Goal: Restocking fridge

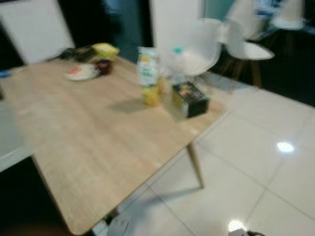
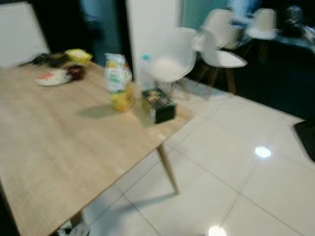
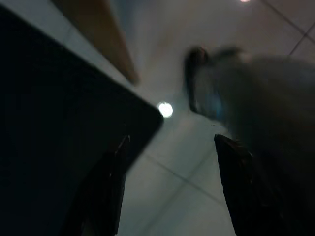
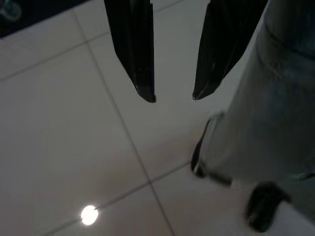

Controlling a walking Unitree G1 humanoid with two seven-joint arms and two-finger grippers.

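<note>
A blurred view looks down on a light wooden table (image 1: 98, 142) standing on a white tiled floor (image 1: 256, 162). Near the table's far right corner stands a tall juice carton (image 1: 149, 74), white and green at the top and yellow at the bottom. Just beside it, closer to the right edge, lies a small dark box (image 1: 190, 99). Behind the box stands a clear bottle with a green cap (image 1: 176, 61), too blurred to make out further. Toward the far left corner sit a white plate (image 1: 81, 72), a small dark cup (image 1: 104, 66) and something yellow (image 1: 106, 49), close together.

White chairs (image 1: 197, 49) stand beyond the table's far right corner, with more behind them.

The left gripper (image 3: 170, 184) hangs low beside a dark edge, fingers spread apart and holding nothing. The right gripper (image 4: 173, 96) points down at the tiled floor, its two black fingers (image 4: 135, 59) apart and empty. Beside it stands a grey leg with a dark foot (image 4: 263, 211), apparently the robot's own.
</note>
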